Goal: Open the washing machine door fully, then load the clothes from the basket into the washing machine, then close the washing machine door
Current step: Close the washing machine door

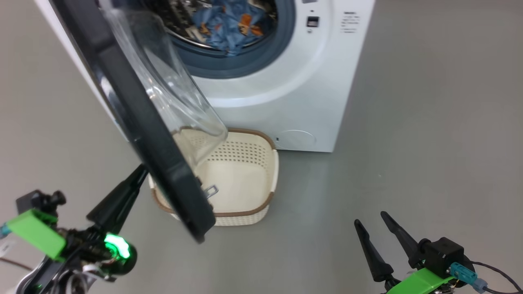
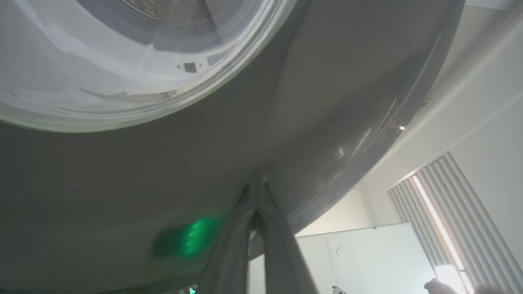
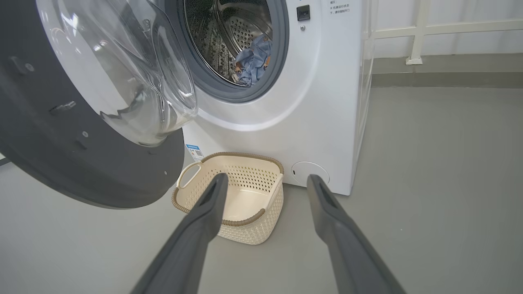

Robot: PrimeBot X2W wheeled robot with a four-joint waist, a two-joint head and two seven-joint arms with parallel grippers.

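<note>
Left claw (image 1: 141,171) at lower left of the head view, nearest the lens, dark fingers pinched together with nothing between them. In the left wrist view the tips (image 2: 255,183) sat against the glossy black outer face of the washing machine door (image 2: 122,183).

Door (image 1: 139,122) swung partly open, running from upper left down to the centre, with the clear dome facing the drum and its lower edge over the left part of the basket (image 1: 241,220).

Basket sat on the grey floor (image 1: 429,143) just in front of the washing machine (image 1: 286,102), holding no garments.

Machine at upper centre. The clothes (image 1: 229,24), blue with orange prints, lay inside the drum behind the grey-blue gasket.

Right claw (image 1: 370,218) at lower right, fingers spread wide, holding nothing, well apart from the basket. In the right wrist view it (image 3: 267,177) pointed at the basket (image 3: 253,232) and the machine's base.
</note>
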